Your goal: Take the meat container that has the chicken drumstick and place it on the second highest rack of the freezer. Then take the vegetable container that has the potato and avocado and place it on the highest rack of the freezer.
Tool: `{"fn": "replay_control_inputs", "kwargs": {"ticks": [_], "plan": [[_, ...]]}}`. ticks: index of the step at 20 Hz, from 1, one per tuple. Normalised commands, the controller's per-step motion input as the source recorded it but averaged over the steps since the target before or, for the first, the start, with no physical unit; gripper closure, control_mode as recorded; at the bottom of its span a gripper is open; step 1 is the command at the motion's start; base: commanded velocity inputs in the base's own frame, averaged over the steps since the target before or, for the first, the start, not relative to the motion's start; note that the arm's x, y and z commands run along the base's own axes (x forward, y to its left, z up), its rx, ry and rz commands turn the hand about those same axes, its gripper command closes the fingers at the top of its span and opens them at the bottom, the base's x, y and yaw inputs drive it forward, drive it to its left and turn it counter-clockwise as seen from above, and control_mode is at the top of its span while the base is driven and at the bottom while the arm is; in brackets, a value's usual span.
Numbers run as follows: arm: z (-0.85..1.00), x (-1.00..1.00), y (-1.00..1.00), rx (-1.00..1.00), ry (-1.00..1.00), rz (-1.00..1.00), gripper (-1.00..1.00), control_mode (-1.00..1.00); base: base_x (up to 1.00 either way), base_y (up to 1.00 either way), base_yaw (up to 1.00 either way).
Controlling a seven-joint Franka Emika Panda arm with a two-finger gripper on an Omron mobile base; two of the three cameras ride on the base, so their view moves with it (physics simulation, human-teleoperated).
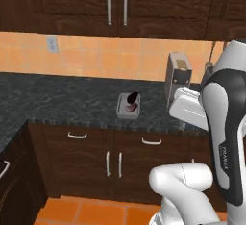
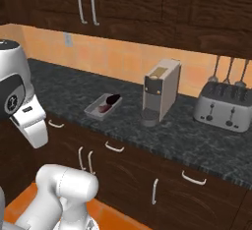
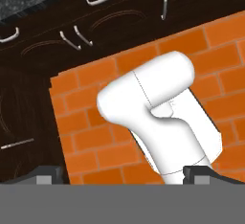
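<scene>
Hand: wide open, empty, over brick floor | vegetable container: on counter

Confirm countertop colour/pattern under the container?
Dark grey-black speckled stone countertop, like granite, under the grey container. Clearest in the right base view.

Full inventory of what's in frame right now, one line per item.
container: 1, grey tray, on the counter left of the coffee machine.
avocado: 1, near-black, in the container's far end.
potato: 1, reddish, in the container beside the avocado.
coffee machine: 1, beige and grey, on the counter.
toaster: 1, silver, counter far right.
counter: 1, dark speckled, along the wall.
utensils: 3, grey, hanging above the toaster.
wall outlet: 1, grey, on the orange backsplash.
tool: 1, dark tips, open, pointing at the brick floor.
</scene>
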Motion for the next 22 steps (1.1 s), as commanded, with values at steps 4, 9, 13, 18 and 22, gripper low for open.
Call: {"fn": "replay_control_inputs", "kwargs": {"ticks": [4,9,13,18,22], "plan": [[0.00,0.00,0.00,0.00,0.00,0.00,-1.00,1.00,0.94,0.62,-0.46],[0.00,0.00,0.00,0.00,0.00,0.00,-1.00,1.00,0.65,0.36,-0.54],[0.00,0.00,0.00,0.00,0.00,0.00,-1.00,1.00,0.49,0.38,-0.54],[-0.84,0.49,0.05,0.02,0.02,-0.24,-1.00,-1.00,0.00,0.00,0.00],[-0.93,0.75,0.01,0.08,0.00,-0.01,-1.00,-1.00,0.00,0.00,0.00]]}}
